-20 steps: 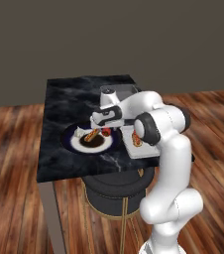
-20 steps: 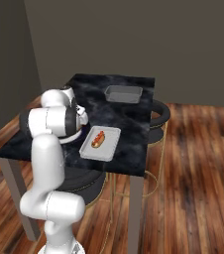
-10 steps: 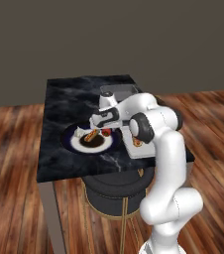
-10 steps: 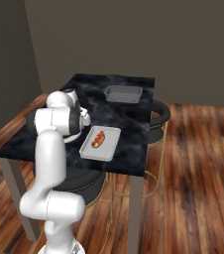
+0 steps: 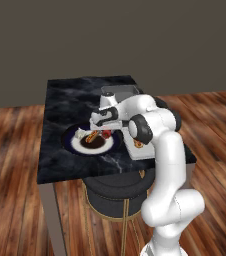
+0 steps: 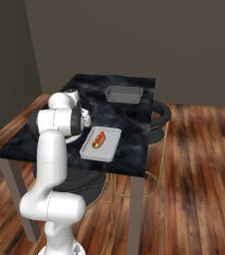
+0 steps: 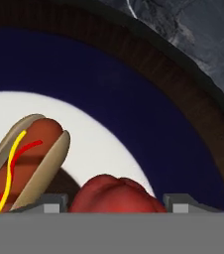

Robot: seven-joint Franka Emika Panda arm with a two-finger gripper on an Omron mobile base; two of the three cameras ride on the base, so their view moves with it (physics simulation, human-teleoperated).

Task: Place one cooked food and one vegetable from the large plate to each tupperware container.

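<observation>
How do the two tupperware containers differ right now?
The near container is pale grey-white; the far container is darker grey. The near one holds a hot dog; the far one looks empty. The near one sits beside the large plate; the far one sits toward the table's back edge. Both are shallow rimmed rectangles.

The gripper (image 5: pixel 101 128) reaches down onto the large plate (image 5: pixel 73 142) (hot dog (image 5: pixel 91 136) and red vegetable (image 5: pixel 106 134) on it), with the pale tray (image 5: pixel 144 152) just beside on the dark marble table (image 5: pixel 70 100).
</observation>
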